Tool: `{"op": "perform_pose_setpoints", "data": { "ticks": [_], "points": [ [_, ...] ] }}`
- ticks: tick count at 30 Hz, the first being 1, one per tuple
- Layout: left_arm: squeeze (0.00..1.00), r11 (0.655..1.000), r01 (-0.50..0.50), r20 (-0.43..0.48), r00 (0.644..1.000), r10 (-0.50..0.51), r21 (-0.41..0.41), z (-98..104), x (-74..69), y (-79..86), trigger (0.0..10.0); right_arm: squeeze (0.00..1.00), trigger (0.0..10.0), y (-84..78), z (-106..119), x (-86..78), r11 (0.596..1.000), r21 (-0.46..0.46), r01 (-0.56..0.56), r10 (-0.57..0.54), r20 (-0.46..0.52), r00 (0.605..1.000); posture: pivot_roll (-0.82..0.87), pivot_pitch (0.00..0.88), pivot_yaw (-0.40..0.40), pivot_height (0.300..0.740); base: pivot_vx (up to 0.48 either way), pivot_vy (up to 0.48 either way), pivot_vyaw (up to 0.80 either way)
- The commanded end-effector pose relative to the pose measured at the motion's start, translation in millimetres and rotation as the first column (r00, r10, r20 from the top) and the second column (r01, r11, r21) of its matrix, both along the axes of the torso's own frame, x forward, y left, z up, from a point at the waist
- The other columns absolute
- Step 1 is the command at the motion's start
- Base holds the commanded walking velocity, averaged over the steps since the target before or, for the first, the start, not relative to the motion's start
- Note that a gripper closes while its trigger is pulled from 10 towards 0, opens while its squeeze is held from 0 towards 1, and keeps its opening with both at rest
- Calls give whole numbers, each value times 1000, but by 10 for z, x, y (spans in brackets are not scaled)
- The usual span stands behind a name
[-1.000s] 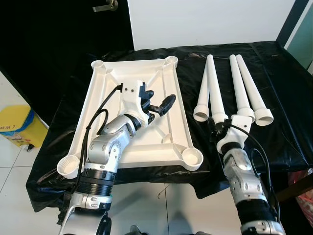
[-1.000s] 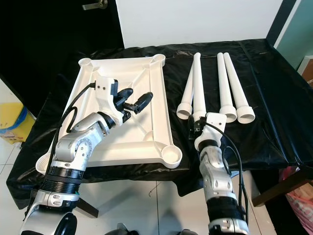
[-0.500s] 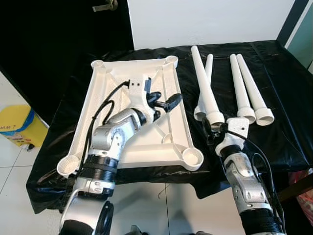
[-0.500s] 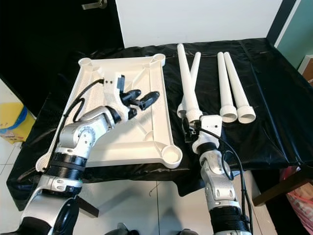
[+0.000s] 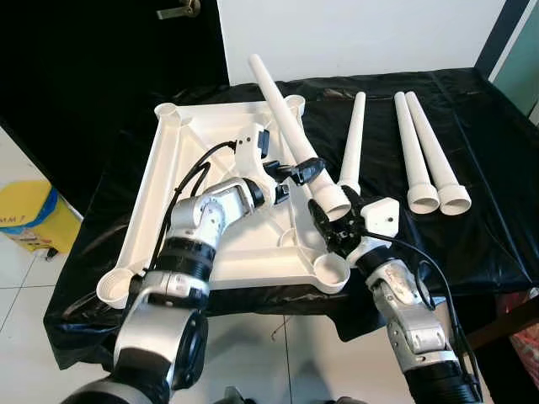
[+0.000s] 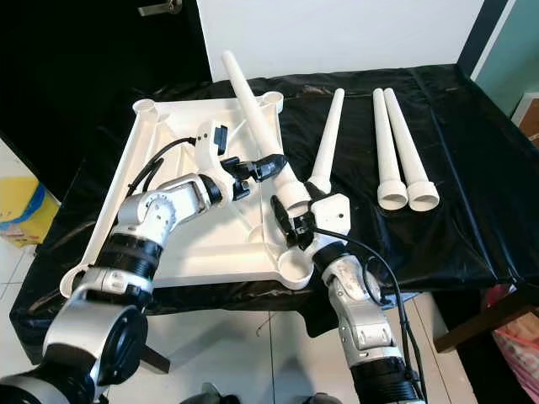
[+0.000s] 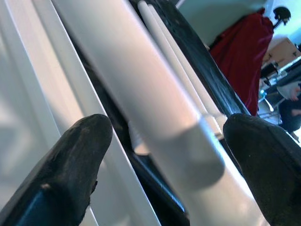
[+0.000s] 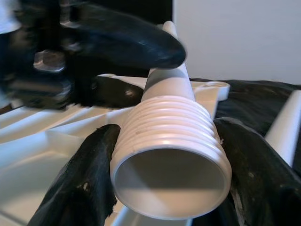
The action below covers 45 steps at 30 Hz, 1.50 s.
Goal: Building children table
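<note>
The white tabletop (image 5: 168,194) lies upside down on the black-covered table, with a round socket (image 5: 330,269) at its near right corner. My right gripper (image 5: 337,220) is shut on the threaded end of a white leg (image 5: 282,118). That leg slants up and to the far left over the tabletop. The threaded end (image 8: 169,136) sits tight between both fingers, just above the socket. My left gripper (image 5: 296,178) is open and straddles the same leg (image 7: 155,103). Its fingertips (image 7: 70,165) stand apart from the leg on either side.
Three more white legs lie on the black cloth: one (image 5: 352,139) right of the tabletop, and two (image 5: 413,147) (image 5: 438,151) side by side farther right. A yellow box (image 5: 25,215) stands on the floor at left. The table's front edge runs just below the tabletop.
My right gripper has carried the leg left, from beside the other legs to above the tabletop's near right socket, tilting it. My left gripper has moved right to either side of it.
</note>
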<state>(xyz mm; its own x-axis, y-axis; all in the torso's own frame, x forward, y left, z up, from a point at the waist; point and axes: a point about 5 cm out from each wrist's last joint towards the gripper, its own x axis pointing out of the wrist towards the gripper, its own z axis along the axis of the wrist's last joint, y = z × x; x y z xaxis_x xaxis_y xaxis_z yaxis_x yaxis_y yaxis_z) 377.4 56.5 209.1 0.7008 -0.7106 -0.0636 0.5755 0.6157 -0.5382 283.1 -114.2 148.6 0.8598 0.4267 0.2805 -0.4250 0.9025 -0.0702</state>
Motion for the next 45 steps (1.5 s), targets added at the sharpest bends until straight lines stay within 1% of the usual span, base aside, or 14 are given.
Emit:
{"op": "perform_pose_setpoints", "data": {
  "ticks": [1, 5, 6, 9, 10, 13, 14, 19, 21, 23, 26, 27, 28, 45],
  "points": [
    [0, 991, 104, 58, 993, -100, -81, 89, 8, 7, 10000, 0, 10000, 55, 48, -29, 999, -4, -47, 47, 34, 998, -75, 41, 61, 740, 0, 0, 0],
    [0, 996, 50, 33, 998, -48, -69, 119, 97, 67, 10000, 0, 10000, 109, 46, -58, 995, -25, -94, 95, 41, 995, -76, 42, 62, 740, 0, 0, 0],
    [0, 997, -7, 8, 1000, 7, -73, 131, 158, 135, 10000, 0, 10000, 135, 28, -83, 992, -38, -118, 119, 38, 992, -76, 43, 64, 740, 0, 0, 0],
    [0, 996, -53, -11, 999, 53, -73, 141, 202, 195, 10000, 0, 10000, 154, 8, -102, 990, -48, -135, 137, 34, 990, -77, 45, 66, 740, 0, 0, 0],
    [0, 992, -101, -30, 995, 99, -77, 156, 243, 264, 10000, 0, 10000, 166, -13, -120, 988, -56, -146, 148, 29, 989, -77, 46, 69, 740, 0, 0, 0],
    [0, 986, -145, -47, 989, 141, -85, 179, 278, 335, 10000, 0, 10000, 171, -34, -136, 986, -58, -156, 157, 22, 987, -77, 46, 69, 740, 0, 0, 0],
    [0, 980, -180, -47, 983, 177, -82, 232, 317, 407, 10000, 0, 10000, 180, -55, -156, 984, -60, -170, 171, 15, 985, -74, 51, 72, 740, 0, 0, 0],
    [0, 971, -217, -51, 976, 212, -100, 343, 368, 494, 10000, 0, 10000, 205, -82, -187, 978, -64, -197, 198, 8, 980, -72, 55, 78, 740, 0, 0, 0],
    [0, 971, -217, -51, 976, 212, -100, 343, 368, 494, 10000, 0, 10000, 205, -82, -187, 978, -64, -197, 198, 8, 980, -72, 55, 78, 740, 0, 0, 0],
    [0, 965, -217, -62, 976, 210, -149, 410, 383, 504, 10000, 0, 10000, 230, -92, -198, 975, -65, -214, 214, 5, 977, -73, 53, 83, 740, 0, 0, 0],
    [0, 965, -217, -62, 976, 210, -149, 410, 383, 504, 10000, 0, 10000, 230, -92, -198, 975, -65, -214, 214, 5, 977, -73, 53, 83, 740, 0, 0, 0],
    [0, 961, -226, -79, 973, 216, -159, 402, 388, 504, 1843, 0, 10000, 240, -92, -200, 974, -64, -219, 219, 4, 976, -74, 52, 83, 740, 0, 0, 0],
    [0, 958, -237, -94, 970, 224, -162, 384, 390, 506, 0, 0, 10000, 248, -88, -198, 973, -64, -222, 223, 5, 975, -76, 49, 84, 740, 0, 0, 0],
    [0, 951, -247, -123, 966, 227, -184, 365, 403, 498, 0, 0, 10000, 271, -60, -177, 971, -67, -229, 231, 23, 973, -76, 27, 84, 740, 0, 0, 0]
  ]
}}
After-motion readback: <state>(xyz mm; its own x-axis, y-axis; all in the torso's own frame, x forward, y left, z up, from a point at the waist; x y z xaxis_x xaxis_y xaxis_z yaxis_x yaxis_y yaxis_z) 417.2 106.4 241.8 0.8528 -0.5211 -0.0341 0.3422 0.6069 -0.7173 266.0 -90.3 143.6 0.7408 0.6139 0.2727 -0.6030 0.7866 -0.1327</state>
